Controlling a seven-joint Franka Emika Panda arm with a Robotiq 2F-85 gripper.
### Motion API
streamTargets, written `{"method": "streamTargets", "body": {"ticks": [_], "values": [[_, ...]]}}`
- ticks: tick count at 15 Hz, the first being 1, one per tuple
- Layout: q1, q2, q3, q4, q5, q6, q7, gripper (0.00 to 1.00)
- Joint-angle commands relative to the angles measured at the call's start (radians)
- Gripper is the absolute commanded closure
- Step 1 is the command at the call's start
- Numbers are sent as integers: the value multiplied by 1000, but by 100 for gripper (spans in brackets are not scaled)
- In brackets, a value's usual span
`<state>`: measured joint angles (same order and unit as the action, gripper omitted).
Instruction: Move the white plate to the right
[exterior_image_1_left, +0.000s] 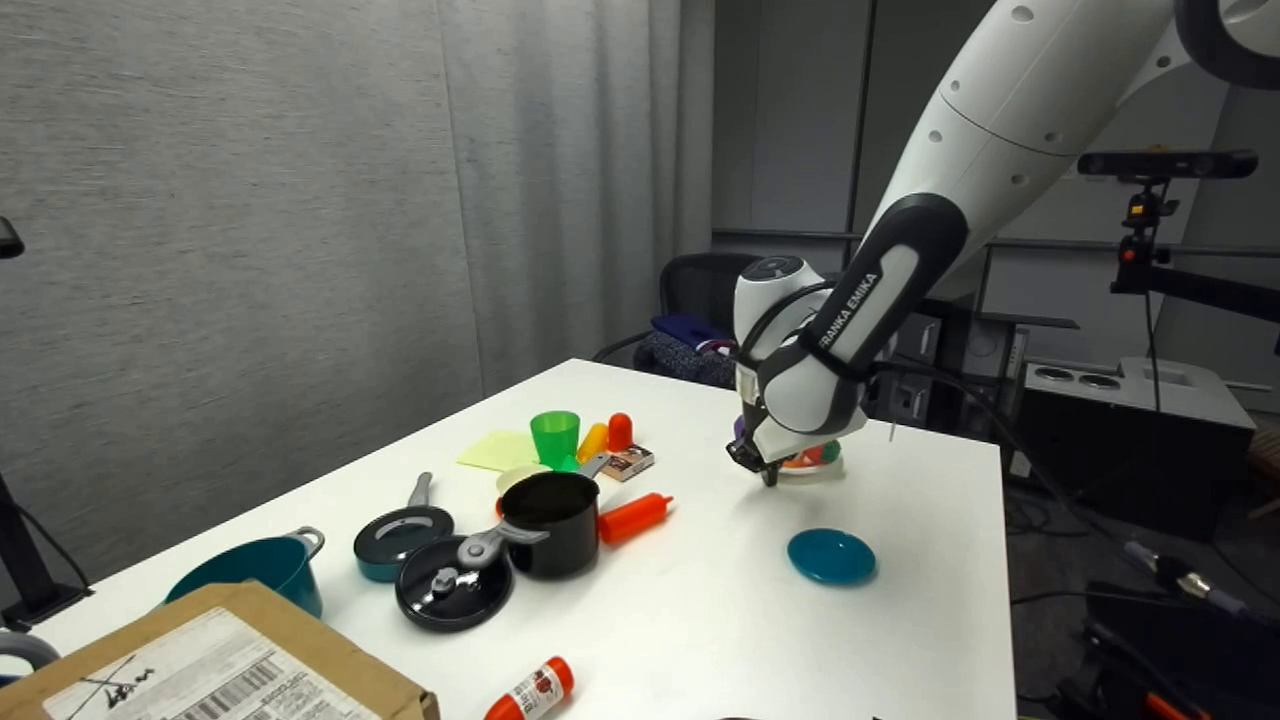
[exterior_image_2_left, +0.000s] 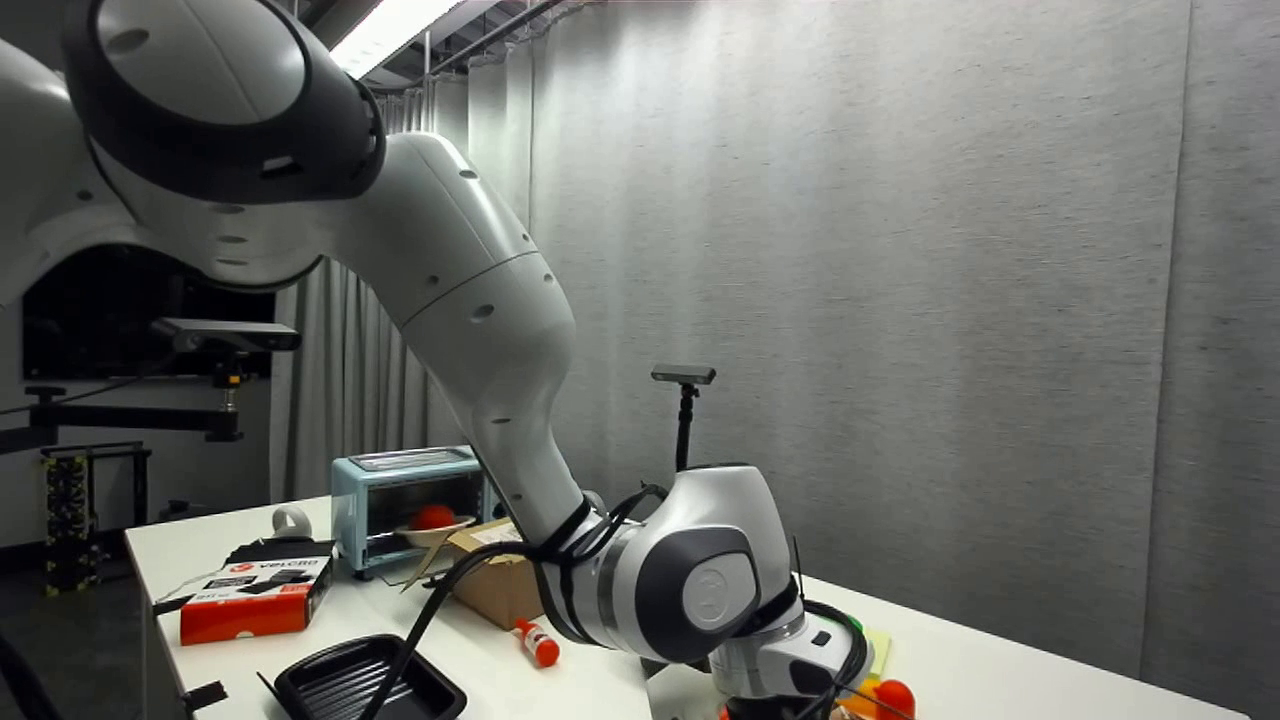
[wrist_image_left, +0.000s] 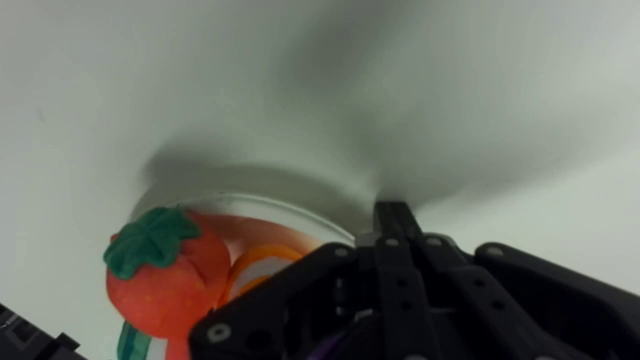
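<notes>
Grey curtain (exterior_image_1_left: 300, 200) runs along one side of the white counter (exterior_image_1_left: 920, 650); in an exterior view, the far edge joins a curtain-side corner to a corner away from the curtain. The white plate (exterior_image_1_left: 818, 472) sits towards that second corner, nearer the far edge than the teal dish (exterior_image_1_left: 832, 557), and carries toy food (wrist_image_left: 165, 290), including a red piece with green leaves.

The gripper (wrist_image_left: 395, 206) is down at the plate's rim, low to the counter. In the wrist view its fingers (wrist_image_left: 400, 290) are together, their ends showing just beyond the rim; whether any rim is caught between them cannot be told. The arm (exterior_image_1_left: 980, 150) slants down from above, bends at the wrist and partly covers the plate.

Open surface runs from the plate to the corner away from the curtain, and along the side edge below it. The teal dish lies well apart from the plate, towards that side edge. Towards the curtain, more open surface separates the plate from a red bottle (exterior_image_1_left: 635, 518), on its side just beside a black pot (exterior_image_1_left: 555, 530). A green cup (exterior_image_1_left: 555, 438) and a teal pot (exterior_image_1_left: 260, 570) stand nearer the curtain-side edge.
</notes>
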<state>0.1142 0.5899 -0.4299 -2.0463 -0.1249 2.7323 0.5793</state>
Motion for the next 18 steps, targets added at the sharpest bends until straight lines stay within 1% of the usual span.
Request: {"method": "streamTargets", "body": {"ticks": [1, 4, 8, 9, 11, 13, 15, 16, 18], "values": [[-7, 13, -24, 13, 0, -18, 36, 100], [12, -26, -39, -2, -22, 9, 31, 100], [26, -36, -88, 17, -46, 16, 64, 100], [17, -50, -84, 13, -37, 25, 68, 100], [26, -69, -96, 3, -27, 71, 107, 100], [-6, -92, -40, -6, 20, 79, 93, 100], [-18, -95, -2, -11, 36, 50, 75, 100], [-16, -94, 7, -14, 35, 26, 77, 100], [-12, -87, 14, -15, 33, -66, 101, 100]]}}
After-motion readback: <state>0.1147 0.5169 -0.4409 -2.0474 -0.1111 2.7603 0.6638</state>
